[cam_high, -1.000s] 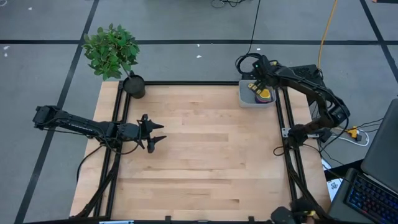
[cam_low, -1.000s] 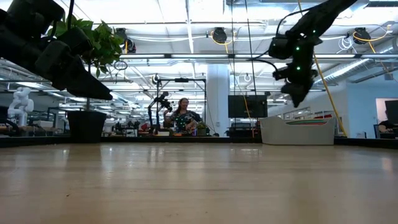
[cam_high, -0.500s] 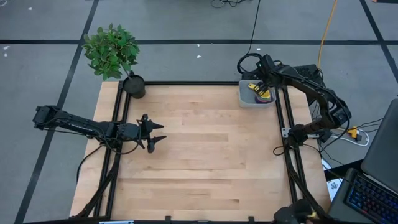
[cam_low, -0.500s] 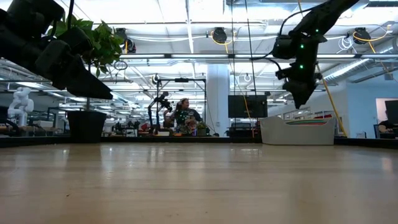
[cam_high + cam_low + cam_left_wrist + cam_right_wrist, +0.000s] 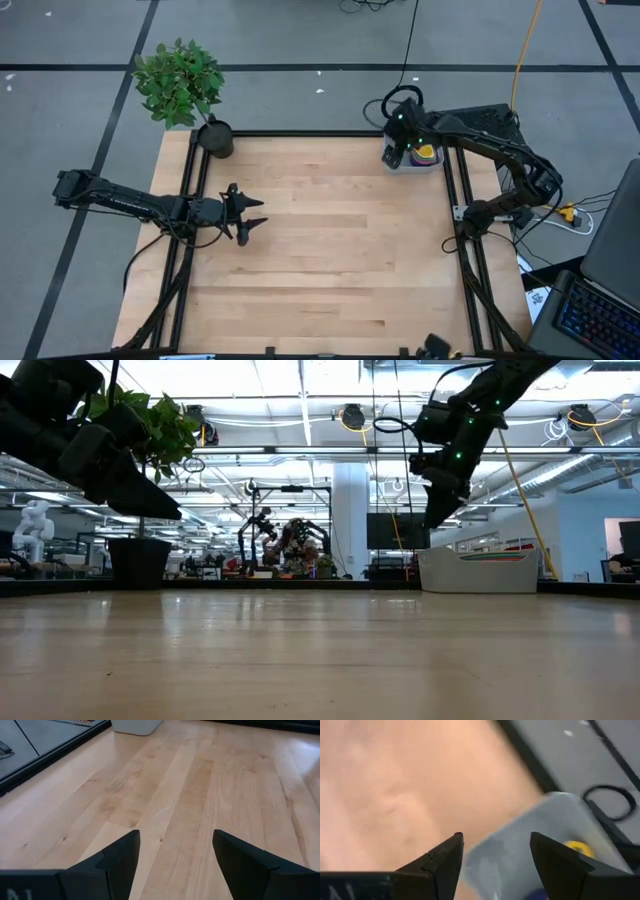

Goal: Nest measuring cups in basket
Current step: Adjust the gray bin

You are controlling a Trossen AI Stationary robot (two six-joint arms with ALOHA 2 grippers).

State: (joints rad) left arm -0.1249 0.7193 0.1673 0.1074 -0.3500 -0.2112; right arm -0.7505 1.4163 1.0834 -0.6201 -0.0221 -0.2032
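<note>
The light grey basket sits at the table's far right corner, seen side-on in the low view. Measuring cups lie stacked in it with a yellow cup on top; the ones below are mostly hidden. My right gripper hangs open in the air over the basket's left wall. Its wrist view shows the basket and the yellow cup beyond the spread fingers. My left gripper waits open above the table's left middle.
A black pot with a green plant stands at the far left corner. Bare wood stretches between the two arms. Black frame rails run along the table's sides. Cables lie on the floor behind the basket.
My right gripper has swung from above the middle of the basket toward the table's left, and now hangs over the basket's left wall. The stacked cups stay in the basket. The left arm has kept still.
</note>
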